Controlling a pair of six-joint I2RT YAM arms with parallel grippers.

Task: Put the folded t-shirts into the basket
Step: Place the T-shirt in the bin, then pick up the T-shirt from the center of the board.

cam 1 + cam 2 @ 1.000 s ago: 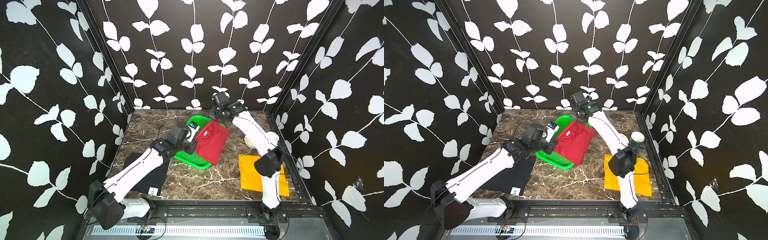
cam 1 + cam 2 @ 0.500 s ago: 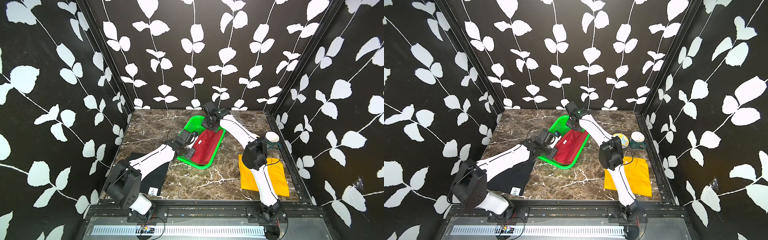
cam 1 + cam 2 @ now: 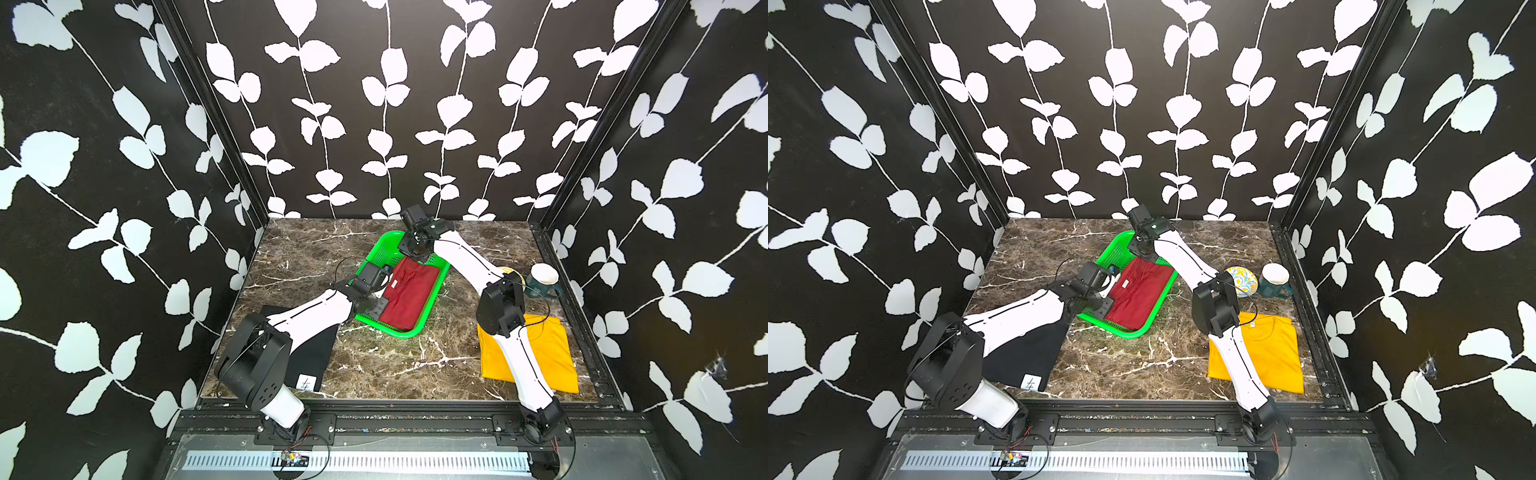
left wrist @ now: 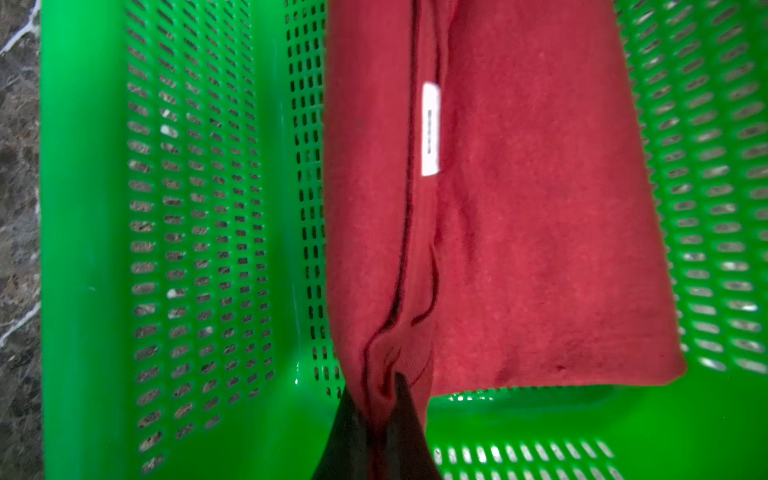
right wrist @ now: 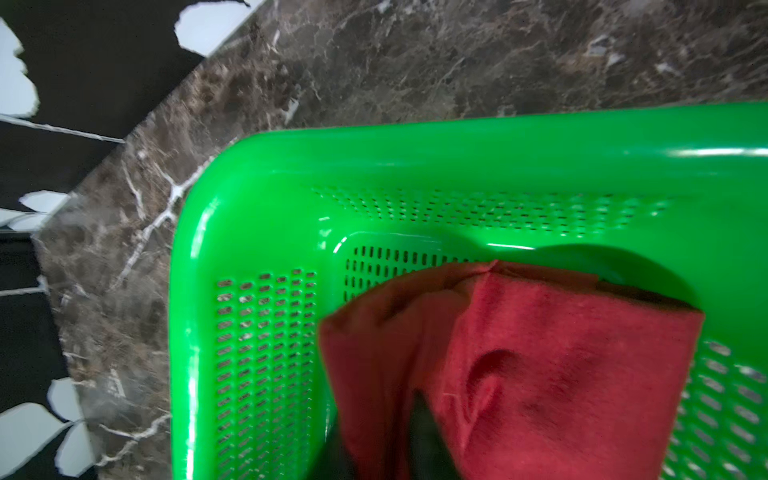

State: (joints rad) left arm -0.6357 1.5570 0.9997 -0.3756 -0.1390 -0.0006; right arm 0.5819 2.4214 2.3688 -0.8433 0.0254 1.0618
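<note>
Table (image 3: 386, 365): brown marble top; clock read in a top view, 12 at the back wall.
Basket (image 3: 397, 331): green, perforated, at the table's centre, a little toward 12, standing flat on the marble.
Red t-shirt (image 3: 409, 295): inside the basket, spread over its floor from the 12 o'clock end to the 6 o'clock end; bare green floor shows at the basket's 10 o'clock corner. White label (image 4: 430, 129) by the collar.
Left gripper (image 4: 380, 411): at the basket's 9 o'clock side, clenched on a puckered fold of the red t-shirt at its collar edge.
Right gripper (image 5: 378, 440): at the basket's 12 o'clock end, red cloth lying between its dark fingers (image 5: 424, 428); pinched or let go, I cannot tell.
Black t-shirt (image 3: 316, 357): flat on the table at 8, partly under the left arm, with a white tag (image 3: 306, 381) at its near corner.
Yellow-orange t-shirt (image 3: 548, 353): flat at 4, partly behind the right arm.
Patterned bowl (image 3: 1244, 277): at 3, just beside a dark green mug (image 3: 542, 280).
</note>
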